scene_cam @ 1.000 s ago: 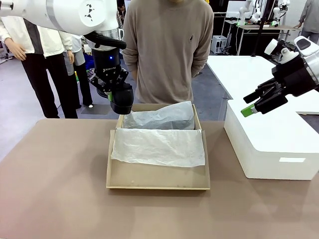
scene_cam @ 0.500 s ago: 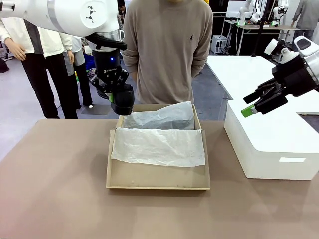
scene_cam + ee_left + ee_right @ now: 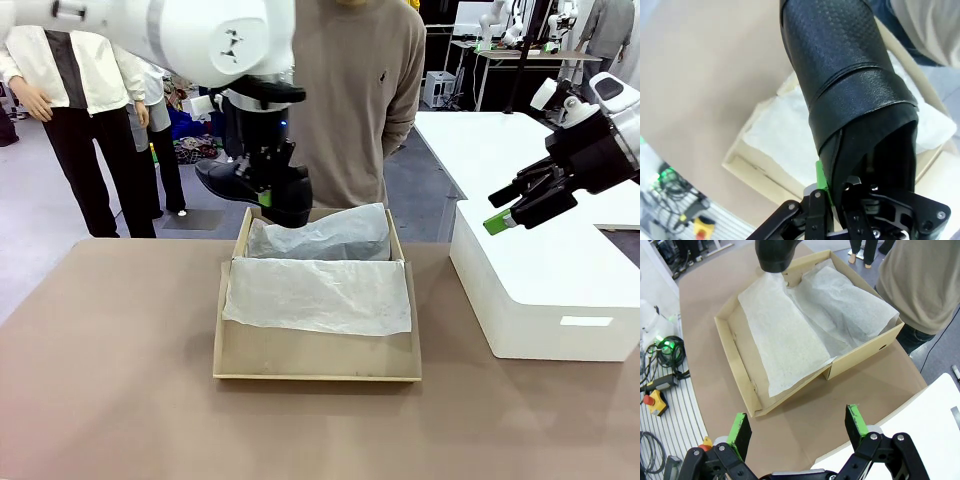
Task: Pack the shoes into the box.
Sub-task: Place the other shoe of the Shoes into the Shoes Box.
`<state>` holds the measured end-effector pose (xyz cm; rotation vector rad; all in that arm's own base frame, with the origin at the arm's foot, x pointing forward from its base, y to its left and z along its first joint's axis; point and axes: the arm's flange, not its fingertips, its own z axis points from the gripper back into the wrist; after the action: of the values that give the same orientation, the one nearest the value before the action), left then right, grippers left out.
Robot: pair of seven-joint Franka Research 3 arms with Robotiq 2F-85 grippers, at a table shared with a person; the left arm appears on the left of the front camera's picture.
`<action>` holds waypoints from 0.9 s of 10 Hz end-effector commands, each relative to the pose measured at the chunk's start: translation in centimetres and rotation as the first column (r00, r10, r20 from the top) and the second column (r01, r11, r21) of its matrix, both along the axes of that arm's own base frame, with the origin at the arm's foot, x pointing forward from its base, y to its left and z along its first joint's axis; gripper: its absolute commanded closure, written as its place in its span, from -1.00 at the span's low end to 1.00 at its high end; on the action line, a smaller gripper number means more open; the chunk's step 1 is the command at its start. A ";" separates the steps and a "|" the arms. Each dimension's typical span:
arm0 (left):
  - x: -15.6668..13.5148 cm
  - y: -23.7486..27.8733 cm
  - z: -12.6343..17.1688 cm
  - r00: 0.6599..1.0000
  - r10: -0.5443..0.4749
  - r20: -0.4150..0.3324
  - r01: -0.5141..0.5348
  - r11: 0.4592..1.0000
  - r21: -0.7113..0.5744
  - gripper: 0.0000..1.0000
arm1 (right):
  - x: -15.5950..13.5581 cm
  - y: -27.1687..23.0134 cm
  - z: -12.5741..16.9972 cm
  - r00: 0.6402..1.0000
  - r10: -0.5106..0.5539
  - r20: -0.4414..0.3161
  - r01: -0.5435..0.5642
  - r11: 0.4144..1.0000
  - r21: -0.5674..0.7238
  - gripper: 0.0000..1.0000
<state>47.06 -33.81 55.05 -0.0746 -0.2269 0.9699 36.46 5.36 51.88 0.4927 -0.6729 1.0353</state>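
My left gripper [image 3: 265, 198] is shut on one glossy black shoe [image 3: 240, 183] and holds it in the air just above the far left corner of the tan cardboard box [image 3: 310, 360]. In the left wrist view the shoe [image 3: 840, 75] stretches away from the fingers [image 3: 821, 175], which pinch its heel rim, with the box [image 3: 747, 167] below. White tissue paper [image 3: 320, 295] drapes over the box and its flat lid flap. A dark shape shows through the paper in the far half. My right gripper [image 3: 512, 208] hangs open and empty off to the right. From the right wrist view the box [image 3: 737, 365] lies ahead.
A large white plastic box [image 3: 540, 290] stands at the table's right, under my right gripper. A person in a beige sweater [image 3: 345, 90] stands close behind the cardboard box. Bare brown table [image 3: 110, 360] spreads left of and in front of the box.
My left arm has shifted right and turned its wrist, swinging the held shoe to lie more sideways over the box's far left corner. The right arm has stayed still.
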 end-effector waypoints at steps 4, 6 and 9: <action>1.5 -5.4 -1.1 0.983 0.175 0.054 -0.168 0.979 -0.117 1.00 | 0.3 0.1 -0.2 0.999 0.020 0.024 -0.021 0.999 0.034 -1.00; 1.6 -6.3 -1.6 0.976 0.210 0.059 -0.201 0.971 -0.131 1.00 | 0.3 0.1 -0.2 0.999 0.020 0.024 -0.021 0.999 0.034 -1.00; 1.6 -5.7 -1.8 0.991 0.135 0.020 -0.131 0.982 -0.137 1.00 | 0.3 0.1 -0.2 0.999 0.020 0.024 -0.021 0.999 0.034 -1.00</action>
<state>48.78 -39.99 52.74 -0.2076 -0.1958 1.1186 36.46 5.36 51.88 0.4926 -0.6729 1.0354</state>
